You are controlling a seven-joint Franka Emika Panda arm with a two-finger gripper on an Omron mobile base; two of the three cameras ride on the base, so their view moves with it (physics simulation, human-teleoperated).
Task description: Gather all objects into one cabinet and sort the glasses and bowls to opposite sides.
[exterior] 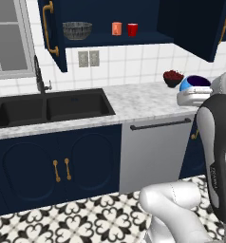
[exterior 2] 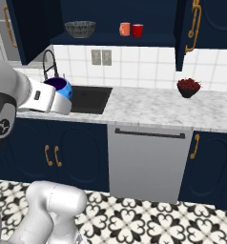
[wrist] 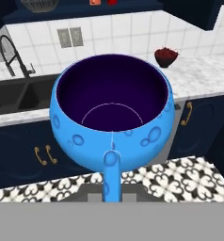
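- The gripper (wrist: 112, 195) is clamped on the blue mug (wrist: 112, 117), pinching it by the handle at the near side; the mug sits at the centre of the hand view with its dark purple inside facing the camera.
- In the left base view the blue mug shows at the right edge, carried above the counter (exterior: 134, 102); in the right base view it sits left of centre, in front of the sink (exterior 2: 89, 99).
- The wall cabinet (exterior: 134, 39) stands open at the top of both base views; on its floor the mesh bowl (exterior: 77, 30) sits to the left, with the orange cup (exterior: 117, 28) and red cup (exterior: 132, 30) side by side to the right.
- Judged from this, the blue mug belongs beside the cups, well apart from the mesh bowl.
- Risk: the hold is on the narrow handle, so a quick swing upward could let the mug tip or slip.
- Risk: the open cabinet doors (exterior 2: 194, 28) flank the opening, and the arm could clip one while it reaches in.
- Risk: a placement too far right could knock the cups.
- Nearby, the fruit bowl (exterior 2: 188, 87) on the counter and the tap (exterior: 39, 76) lie below the likely path, not across it.
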